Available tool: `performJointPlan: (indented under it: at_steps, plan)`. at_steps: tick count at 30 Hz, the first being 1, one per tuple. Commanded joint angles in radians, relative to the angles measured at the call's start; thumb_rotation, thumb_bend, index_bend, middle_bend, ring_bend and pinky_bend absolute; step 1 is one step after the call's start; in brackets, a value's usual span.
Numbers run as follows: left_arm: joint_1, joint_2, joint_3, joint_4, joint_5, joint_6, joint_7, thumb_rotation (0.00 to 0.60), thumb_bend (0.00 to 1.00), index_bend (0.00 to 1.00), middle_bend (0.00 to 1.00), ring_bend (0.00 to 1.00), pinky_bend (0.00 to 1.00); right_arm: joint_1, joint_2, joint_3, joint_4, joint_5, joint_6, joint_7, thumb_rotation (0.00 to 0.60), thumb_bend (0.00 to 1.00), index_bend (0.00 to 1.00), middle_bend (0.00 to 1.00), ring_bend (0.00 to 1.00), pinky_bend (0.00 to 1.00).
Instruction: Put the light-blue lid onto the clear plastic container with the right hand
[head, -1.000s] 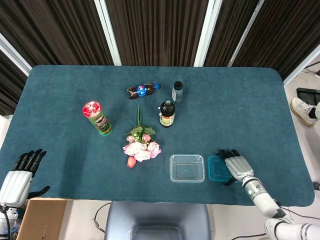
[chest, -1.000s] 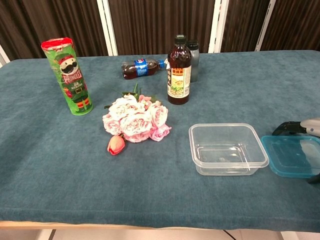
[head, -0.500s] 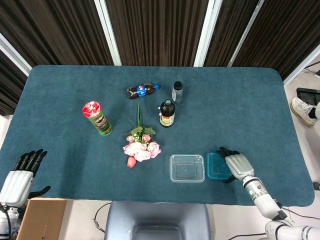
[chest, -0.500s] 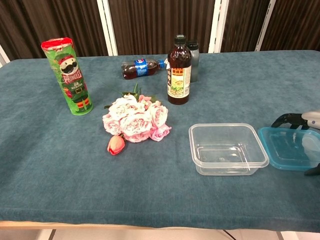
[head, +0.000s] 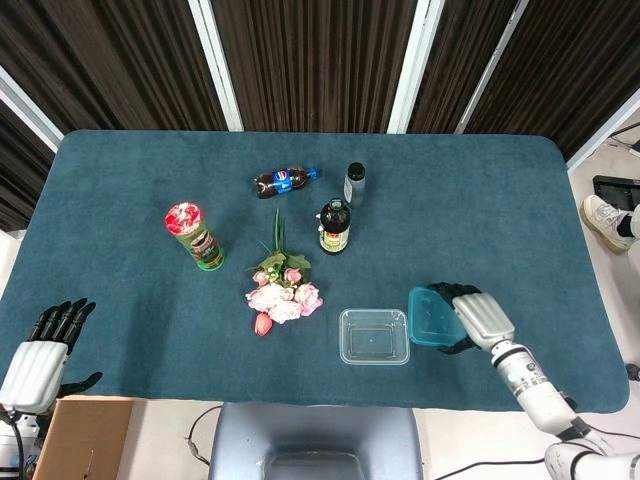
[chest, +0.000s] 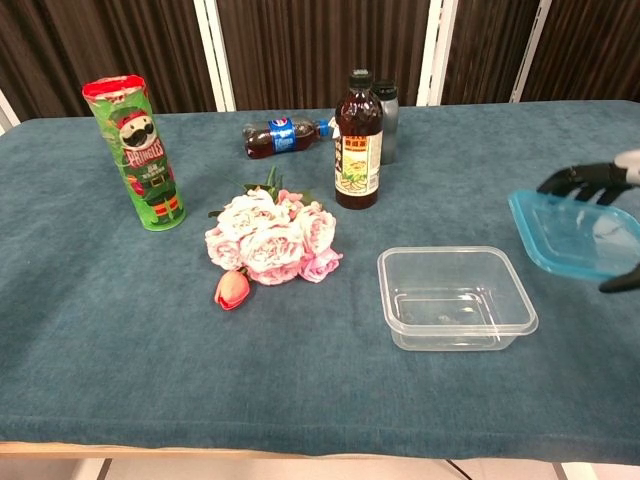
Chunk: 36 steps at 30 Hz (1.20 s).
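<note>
light-blue lid (chest: 572, 232) held tilted, off the table, just right of clear plastic container (chest: 455, 297) | right hand (head: 472, 315) grips lid, dark fingers (chest: 580, 179) over its far edge | container open, near table edge, right of flowers (chest: 271, 238) | left hand (head: 38, 350) at far-left near corner, fingers apart, holds nothing

Three bottles (head: 335, 227), one crisp can (head: 195, 236), one bouquet (head: 282, 291), one container (head: 374, 336), one lid (head: 432, 316), two hands (head: 482, 317).
</note>
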<state>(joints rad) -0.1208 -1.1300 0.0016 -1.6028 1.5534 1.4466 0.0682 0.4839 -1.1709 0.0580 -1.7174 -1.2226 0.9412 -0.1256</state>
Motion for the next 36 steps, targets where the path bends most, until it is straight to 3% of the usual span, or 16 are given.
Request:
performJointPlan:
  at_steps: [1, 10, 19, 36]
  plan:
    - [-0.001, 0.000, 0.000, 0.000, -0.001, -0.002, -0.001, 0.600, 0.44, 0.00, 0.04, 0.04, 0.10, 0.021, 0.047, 0.036, -0.092, -0.016, -0.012, 0.056, 0.600, 0.25, 0.98, 0.72, 0.64, 0.55]
    - [0.002, 0.007, 0.001, 0.002, 0.002, 0.005, -0.019, 0.600, 0.44, 0.00, 0.04, 0.04, 0.10, 0.104, -0.011, 0.069, -0.202, 0.112, -0.039, -0.090, 0.600, 0.25, 0.98, 0.72, 0.65, 0.57]
    - [0.006, 0.011, 0.004, 0.005, 0.008, 0.012, -0.029, 0.600, 0.44, 0.00, 0.04, 0.04, 0.09, 0.152, -0.110, 0.046, -0.213, 0.253, -0.008, -0.230, 0.600, 0.25, 0.98, 0.72, 0.65, 0.57]
    - [0.003, 0.010, 0.006, 0.003, 0.014, 0.007, -0.025, 0.600, 0.44, 0.00, 0.04, 0.04, 0.10, 0.149, -0.152, -0.017, -0.201, 0.265, 0.044, -0.295, 0.600, 0.25, 0.98, 0.72, 0.64, 0.57]
